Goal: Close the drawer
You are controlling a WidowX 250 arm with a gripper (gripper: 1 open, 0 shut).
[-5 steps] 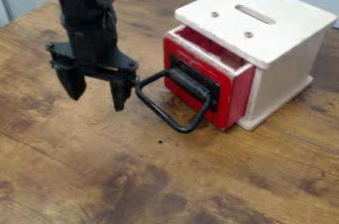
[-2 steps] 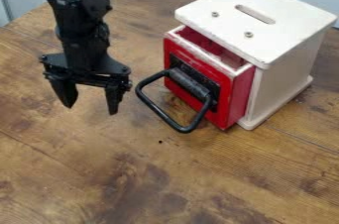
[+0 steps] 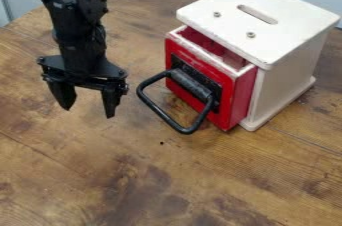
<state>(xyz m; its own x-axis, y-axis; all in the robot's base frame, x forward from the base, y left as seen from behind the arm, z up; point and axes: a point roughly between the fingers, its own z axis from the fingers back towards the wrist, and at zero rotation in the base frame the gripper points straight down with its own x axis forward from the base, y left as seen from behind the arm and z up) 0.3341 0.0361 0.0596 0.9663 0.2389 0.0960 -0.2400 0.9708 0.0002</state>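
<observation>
The drawer [image 3: 214,88] has a red front, a black block mount and a large black wire loop handle [image 3: 166,107]. It sticks a little way out of a cream-white wooden box [image 3: 274,40] with a slotted top. My gripper [image 3: 84,99] hangs to the left of the handle, fingers pointing down at the tabletop, open and holding nothing. A small gap separates its right finger [image 3: 112,102] from the loop.
The worn wooden table [image 3: 94,185] stretches toward the camera and to the left. Its far edge runs across the upper left, with a pale floor beyond. The box stands at the right.
The gripper has shifted left, away from the handle, and the arm leans further left. The drawer has not moved.
</observation>
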